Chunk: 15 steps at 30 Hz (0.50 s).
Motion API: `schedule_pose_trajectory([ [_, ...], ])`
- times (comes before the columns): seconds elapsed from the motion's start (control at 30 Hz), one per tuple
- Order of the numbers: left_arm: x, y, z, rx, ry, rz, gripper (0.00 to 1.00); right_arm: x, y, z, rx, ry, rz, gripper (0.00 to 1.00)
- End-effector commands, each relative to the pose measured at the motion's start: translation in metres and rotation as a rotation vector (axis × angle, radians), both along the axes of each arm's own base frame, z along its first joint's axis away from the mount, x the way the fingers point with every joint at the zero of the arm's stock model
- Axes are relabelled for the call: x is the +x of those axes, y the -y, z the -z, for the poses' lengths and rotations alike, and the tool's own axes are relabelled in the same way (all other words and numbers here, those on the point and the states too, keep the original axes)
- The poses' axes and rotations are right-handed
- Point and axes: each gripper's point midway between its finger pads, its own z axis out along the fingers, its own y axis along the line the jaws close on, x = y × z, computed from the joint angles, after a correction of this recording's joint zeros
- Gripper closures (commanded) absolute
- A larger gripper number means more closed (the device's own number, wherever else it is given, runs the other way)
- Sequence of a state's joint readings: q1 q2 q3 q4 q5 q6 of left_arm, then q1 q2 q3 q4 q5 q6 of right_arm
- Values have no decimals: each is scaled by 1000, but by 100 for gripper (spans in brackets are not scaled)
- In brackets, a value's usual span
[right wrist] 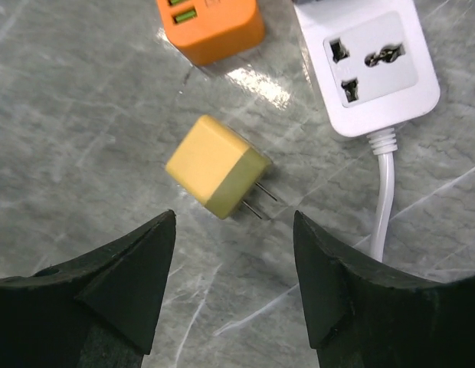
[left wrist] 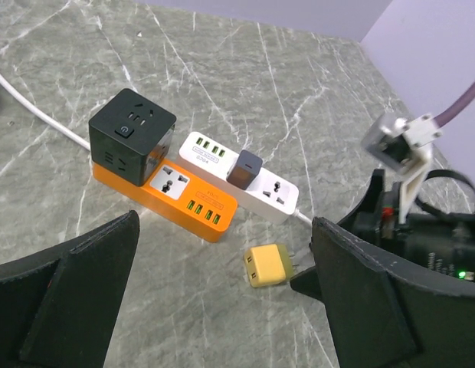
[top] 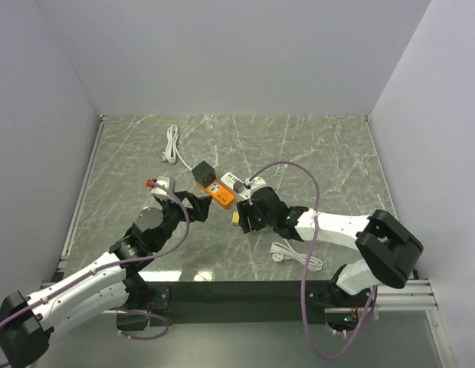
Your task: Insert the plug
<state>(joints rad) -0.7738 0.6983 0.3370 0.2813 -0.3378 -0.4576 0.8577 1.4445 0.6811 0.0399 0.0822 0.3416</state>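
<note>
We see a table [top: 322,153] of grey-green marbled stone with pale veins, boxed in by a plain pale back wall [top: 237,54], a left wall [top: 31,115] and a right wall [top: 440,115]. The light is soft and even. A metal strip [top: 83,192] edges the table's left side.

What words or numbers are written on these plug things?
No words read clearly.
Black cube: a power sign on its button.
Orange power strip: small print by the ports, too blurred.
White power strip: small print, too blurred.
</note>
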Motion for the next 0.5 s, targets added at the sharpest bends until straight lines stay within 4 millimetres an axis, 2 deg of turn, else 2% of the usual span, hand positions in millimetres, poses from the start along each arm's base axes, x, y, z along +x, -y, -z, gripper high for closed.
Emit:
schedule_pose_trajectory([
  [0.0,2,6,-13,-36,40,20,1,9,-9,-6,10,46,-18,31],
  [0.3,4,11,-9,-15,28,32,1,1,-28,6,59,50,-151,39],
  [0.47,5,11,-8,-8,23,30,1,1,-25,23,4,5,-137,49],
])
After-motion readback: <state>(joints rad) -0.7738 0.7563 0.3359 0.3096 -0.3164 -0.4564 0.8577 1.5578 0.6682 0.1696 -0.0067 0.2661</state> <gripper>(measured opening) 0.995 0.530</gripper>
